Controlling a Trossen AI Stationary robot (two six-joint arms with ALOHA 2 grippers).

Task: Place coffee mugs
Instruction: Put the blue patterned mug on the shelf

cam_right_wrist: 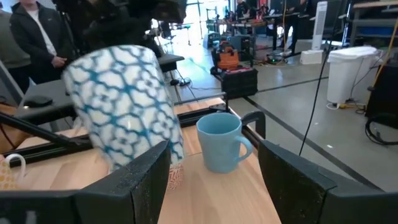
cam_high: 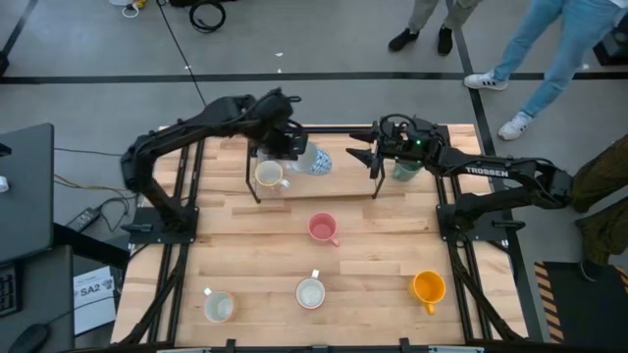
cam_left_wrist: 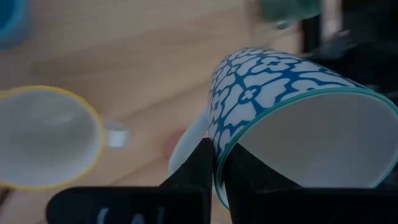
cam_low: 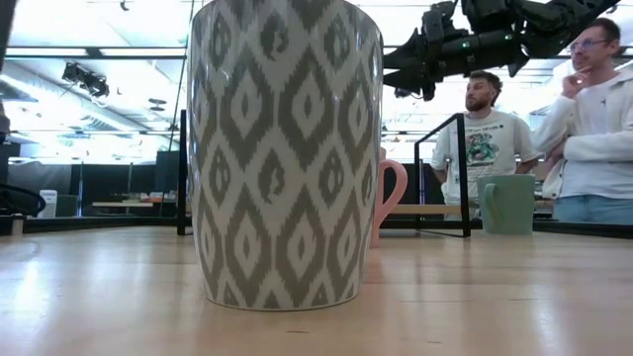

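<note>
My left gripper (cam_high: 291, 147) hangs over the table's far side, shut on a blue-and-white patterned coffee mug (cam_left_wrist: 273, 106) with a teal rim. Under it a yellow-rimmed mug (cam_high: 269, 175) stands upright. My right gripper (cam_high: 358, 157) is open and level, pointing at the patterned mug (cam_right_wrist: 121, 99) from the table's right, with nothing between its fingers (cam_right_wrist: 149, 180). A green mug (cam_high: 404, 169) stands below the right arm. A pale blue mug (cam_right_wrist: 221, 143) stands near the far edge. Pink (cam_high: 322, 227), white (cam_high: 310, 292), pale (cam_high: 218, 306) and orange (cam_high: 429, 287) mugs stand nearer. My left gripper grips the patterned mug's wall at the rim (cam_left_wrist: 219, 163), one finger inside the mug and one outside. The fingers slant down from the far left. The mug is lifted clear of the table and tilted but still mostly upright, its mouth toward the gripper.
Black frame posts (cam_high: 257, 181) (cam_high: 377, 176) stand on the table's far half. Bare wood lies between the pink mug and the near row. In the low view a grey-patterned mug (cam_low: 287, 148) fills the foreground. People stand beyond the far edge (cam_low: 490, 138).
</note>
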